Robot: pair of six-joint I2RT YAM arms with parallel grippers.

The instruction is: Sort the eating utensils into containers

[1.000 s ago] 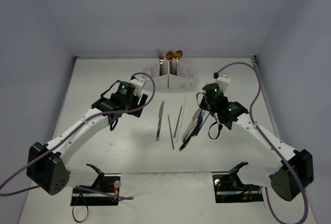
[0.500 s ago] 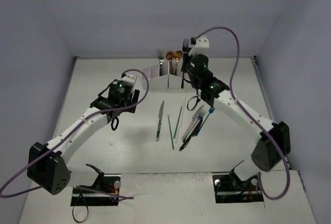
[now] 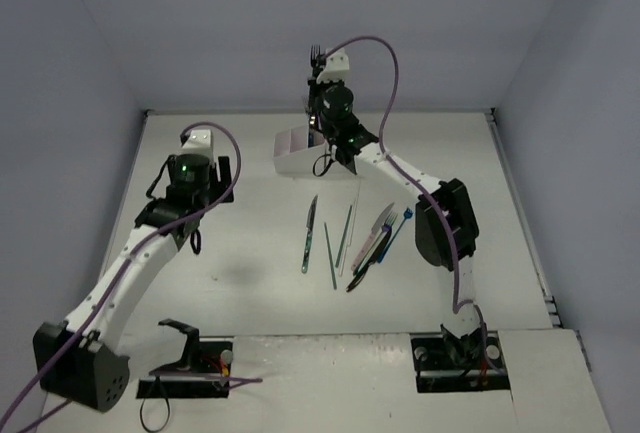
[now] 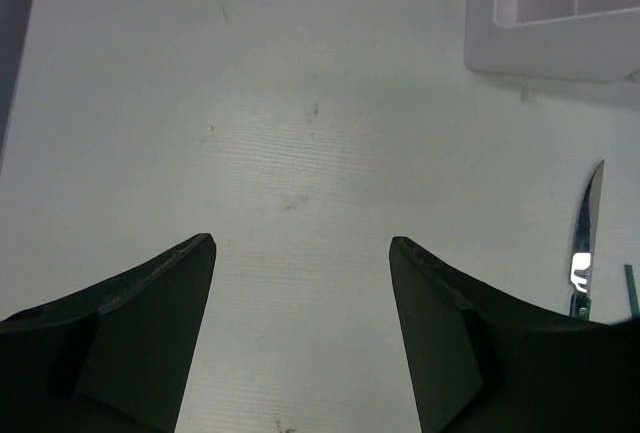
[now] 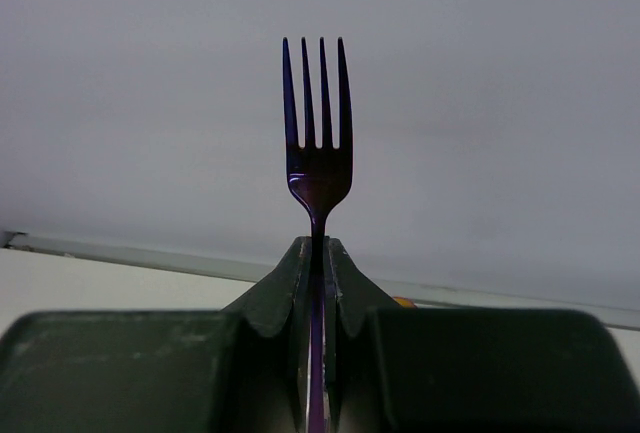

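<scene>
My right gripper (image 3: pixel 321 81) is shut on a dark blue-purple fork (image 5: pixel 317 158) and holds it upright, tines up, above the white organiser box (image 3: pixel 292 156) at the back of the table. The fork's tines (image 3: pixel 316 53) show against the back wall. My left gripper (image 3: pixel 222 181) is open and empty over bare table, left of the box, whose corner (image 4: pixel 560 23) shows in the left wrist view. A knife (image 3: pixel 309 234), teal chopsticks (image 3: pixel 337 241) and a pile of several utensils (image 3: pixel 372 246) with a blue fork (image 3: pixel 401 222) lie mid-table. Most utensils in the box are hidden by the right arm.
The knife's blade (image 4: pixel 586 248) lies at the right edge of the left wrist view. Walls close in the table on the left, back and right. The right arm stretches past the pile toward the back.
My right gripper has lifted the fork from the pile and swung it back and left to above the organiser box. My left arm has drawn back to the left, away from the box.
</scene>
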